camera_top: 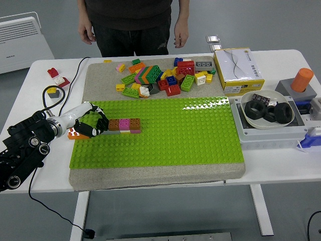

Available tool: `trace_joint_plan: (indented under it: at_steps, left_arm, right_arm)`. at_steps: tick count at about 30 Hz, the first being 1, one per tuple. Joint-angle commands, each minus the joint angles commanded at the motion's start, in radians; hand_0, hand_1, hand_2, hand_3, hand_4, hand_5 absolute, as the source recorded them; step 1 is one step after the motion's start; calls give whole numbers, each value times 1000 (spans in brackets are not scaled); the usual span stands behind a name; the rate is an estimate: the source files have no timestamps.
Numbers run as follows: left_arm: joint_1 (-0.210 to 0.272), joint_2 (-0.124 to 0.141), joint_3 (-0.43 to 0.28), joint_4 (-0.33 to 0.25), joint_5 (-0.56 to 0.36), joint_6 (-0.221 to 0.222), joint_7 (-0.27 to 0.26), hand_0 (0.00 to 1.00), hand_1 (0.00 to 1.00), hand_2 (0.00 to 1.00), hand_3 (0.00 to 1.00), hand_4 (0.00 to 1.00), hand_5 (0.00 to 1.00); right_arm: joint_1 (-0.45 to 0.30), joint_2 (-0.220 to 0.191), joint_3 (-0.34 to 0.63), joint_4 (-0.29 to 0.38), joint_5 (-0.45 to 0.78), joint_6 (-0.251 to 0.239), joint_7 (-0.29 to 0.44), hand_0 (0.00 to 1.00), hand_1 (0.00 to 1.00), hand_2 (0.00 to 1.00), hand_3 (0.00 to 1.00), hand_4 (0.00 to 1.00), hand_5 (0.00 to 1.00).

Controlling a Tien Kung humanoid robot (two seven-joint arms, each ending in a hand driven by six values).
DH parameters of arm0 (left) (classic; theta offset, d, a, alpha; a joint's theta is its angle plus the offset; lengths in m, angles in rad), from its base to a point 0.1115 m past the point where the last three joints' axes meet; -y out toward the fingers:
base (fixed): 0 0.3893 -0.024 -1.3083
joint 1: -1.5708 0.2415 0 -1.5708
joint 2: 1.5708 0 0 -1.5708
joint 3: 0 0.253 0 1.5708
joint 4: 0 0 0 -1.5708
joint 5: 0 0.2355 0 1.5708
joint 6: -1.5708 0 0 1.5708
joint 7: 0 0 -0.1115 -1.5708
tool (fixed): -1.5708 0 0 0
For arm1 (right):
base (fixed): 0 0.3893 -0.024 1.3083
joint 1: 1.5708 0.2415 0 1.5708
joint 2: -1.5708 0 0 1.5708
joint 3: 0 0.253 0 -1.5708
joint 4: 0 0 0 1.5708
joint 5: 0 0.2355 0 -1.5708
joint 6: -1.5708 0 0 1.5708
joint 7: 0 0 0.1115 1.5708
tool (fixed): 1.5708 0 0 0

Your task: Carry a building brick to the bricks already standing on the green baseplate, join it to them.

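— Three bricks stood in a row on the green baseplate: brown, pink and a reddish brown one, with a flat grey piece at their left end. How far along did the job look?

— Close to the joining, I'd judge. The left hand lay at the baseplate's left edge with its dark fingers curled right beside the grey piece and the brown brick. Something orange showed under the hand, at the plate's edge. Whether the fingers gripped it or only rested over it, I could not tell.

— So the brick wasn't seated yet?

— Nothing showed it pressed home. What seemed left was to set it against the row and push it down.

— And the right hand?

— Out of sight.

— What of the containers?

— A white bowl in a grey tray on the right of the desk held big black nuts. Behind it sat a closed white and yellow box; its contents were hidden. The loose bricks lay heaped on the beige mat beyond the plate, in no container at all.

— Anyone else there?

— A person stood at the far side, hands hanging, touching nothing.
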Motion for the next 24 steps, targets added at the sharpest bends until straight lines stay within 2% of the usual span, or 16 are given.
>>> trace_joint_plan:
  at_steps: [24]
  left_arm:
    - [3, -8, 2, 8, -10, 5, -5, 925, 941, 895, 539, 673, 2]
  right_arm:
    - [-1, -1, 0, 0, 0, 0, 0, 674, 627, 614, 710, 742, 958]
